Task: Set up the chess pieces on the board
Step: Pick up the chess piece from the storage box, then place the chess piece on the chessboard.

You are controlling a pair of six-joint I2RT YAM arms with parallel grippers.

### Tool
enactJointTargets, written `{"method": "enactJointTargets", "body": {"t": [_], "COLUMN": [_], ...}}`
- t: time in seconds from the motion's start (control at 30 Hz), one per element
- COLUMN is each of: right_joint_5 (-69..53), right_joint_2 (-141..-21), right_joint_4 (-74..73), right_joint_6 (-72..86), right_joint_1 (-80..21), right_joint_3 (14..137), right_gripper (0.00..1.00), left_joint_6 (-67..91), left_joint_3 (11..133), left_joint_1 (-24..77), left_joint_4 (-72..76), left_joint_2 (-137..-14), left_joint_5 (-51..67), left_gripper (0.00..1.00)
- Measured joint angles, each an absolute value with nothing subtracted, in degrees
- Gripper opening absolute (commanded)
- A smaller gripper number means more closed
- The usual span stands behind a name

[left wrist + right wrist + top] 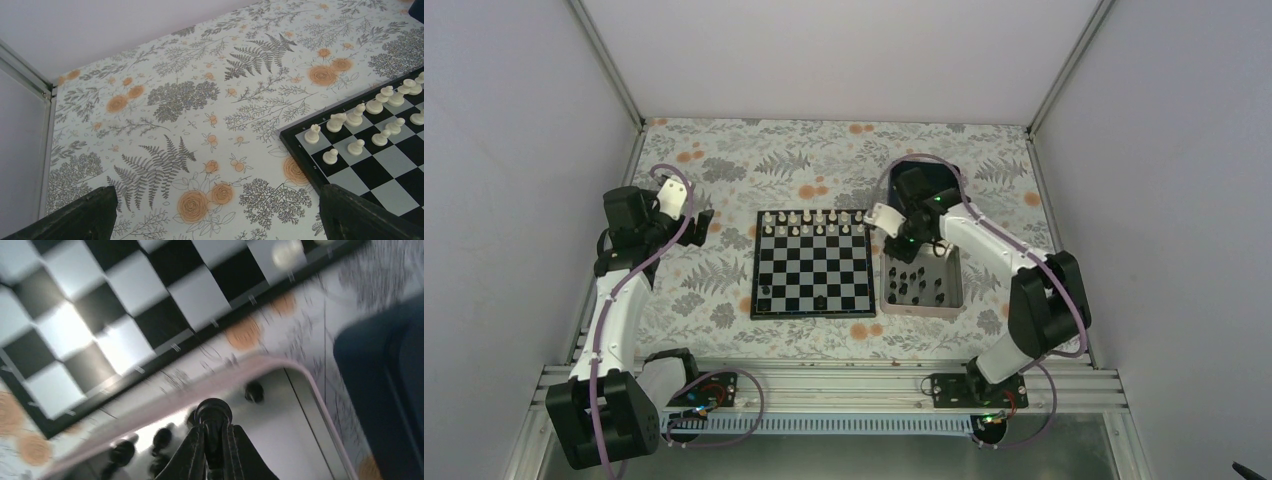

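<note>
Black and slim, one chess piece is sitting clamped between the two fingers of my right pincer. Its long axis is running in line with those fingers. Its rounded head is pointing out past the fingertips, away from my wrist and toward the rim of the silver tray. The view is too blurred for me to tell which kind of piece it is, or whether its foot is touching the tray floor.

I am holding it over the far end of that tray, which is lying just beside the right edge of the board. More black chess pieces are standing loosely scattered inside the tray. Three black ones are already standing on the board's near rows, two of them close together at the left edge. White pieces are filling its two far rows. A dark blue tray is lying just beyond the silver one.

My left pincer is hovering with its fingers spread wide apart and gripping nothing. It is hanging above the flowered desk, off the board's far left corner.
</note>
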State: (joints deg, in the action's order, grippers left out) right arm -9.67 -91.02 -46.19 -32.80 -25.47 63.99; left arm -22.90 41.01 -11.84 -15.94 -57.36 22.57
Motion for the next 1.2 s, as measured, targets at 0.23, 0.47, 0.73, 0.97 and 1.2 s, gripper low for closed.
{"method": "enactJointTargets", "body": {"t": [0.23,0.47,0.73,0.97,1.2], "right_joint_5": [-8.8,-8.2,-8.1,-8.0,-8.0], "right_joint_2": [-91.0,-97.2,-100.9,-100.9,-100.9], "right_joint_4": [-49.1,-50.2,-50.7,-51.3,-51.3], "right_joint_6": [-31.7,-31.5,-31.4,-31.4,-31.2], "right_joint_1": [-36.2,-41.8,-48.0,-50.3,-51.7], "right_joint_3": [69.4,69.5,69.5,69.5,69.4], "right_gripper": [0.05,0.05,0.05,0.05,0.05], "left_joint_6": [-22.7,-22.0,-21.9,-21.8,-21.8], "left_joint_3": [41.0,41.1,41.1,41.1,41.1], "left_joint_1": [-11.8,-11.8,-11.8,-11.8,-11.8], "left_joint_4": [-16.0,-15.9,-15.9,-15.9,-15.9], "left_joint_2": [-57.4,-57.4,-58.1,-58.3,-59.0], "left_joint_5": [22.6,22.6,22.6,22.6,22.6], "left_gripper": [1.00,1.00,1.00,1.00,1.00]}}
